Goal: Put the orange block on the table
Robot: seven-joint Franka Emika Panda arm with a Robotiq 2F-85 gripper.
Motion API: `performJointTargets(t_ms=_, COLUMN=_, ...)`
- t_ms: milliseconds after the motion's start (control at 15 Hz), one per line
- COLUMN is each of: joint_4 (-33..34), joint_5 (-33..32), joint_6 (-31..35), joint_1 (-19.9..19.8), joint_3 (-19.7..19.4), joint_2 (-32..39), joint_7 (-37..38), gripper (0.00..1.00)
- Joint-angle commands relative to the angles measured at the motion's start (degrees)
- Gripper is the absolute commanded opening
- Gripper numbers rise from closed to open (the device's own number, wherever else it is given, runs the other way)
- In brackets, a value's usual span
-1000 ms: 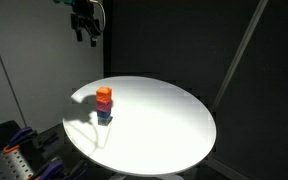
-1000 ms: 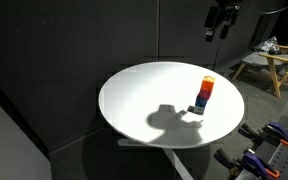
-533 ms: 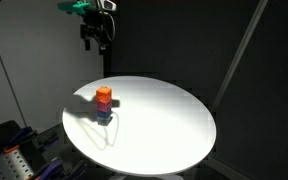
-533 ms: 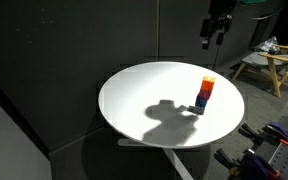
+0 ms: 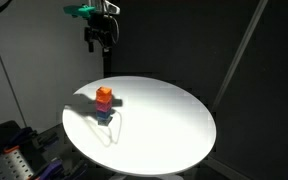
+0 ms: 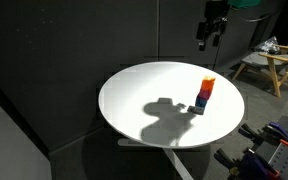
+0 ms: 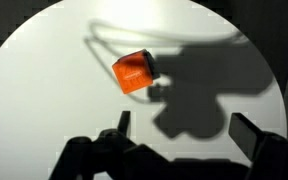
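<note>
Wrist view: black two-finger gripper (image 7: 184,125) hangs fully open and empty, well above the round white tabletop (image 7: 44,90). Small bright orange cube (image 7: 132,72) sits atop a stack of darker cubes (image 5: 104,113) near the tabletop edge.

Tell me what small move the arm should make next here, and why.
Probably lower the open pincer toward the small bright orange cube, shifting sideways so the jaws straddle it. The pincer hangs high above the large round white tabletop, holding nothing. The cube sits on top of darker blocks, and in the wrist view it lies off-centre from the jaws' gap.
</note>
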Motion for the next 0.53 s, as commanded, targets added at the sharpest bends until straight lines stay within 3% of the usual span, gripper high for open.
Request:
performJointTargets(t_ms=0, joint_4=0.16, joint_5=-0.01, joint_6=-0.17, joint_1=0.09, joint_3=-0.09, joint_2=0.02, joint_7=-0.01, gripper=1.00)
performJointTargets(t_ms=467, joint_4=1.17, joint_5=-0.26, joint_6=0.21, joint_1=-0.06, joint_3=-0.25, joint_2=1.35, joint_7=-0.28, gripper=1.00)
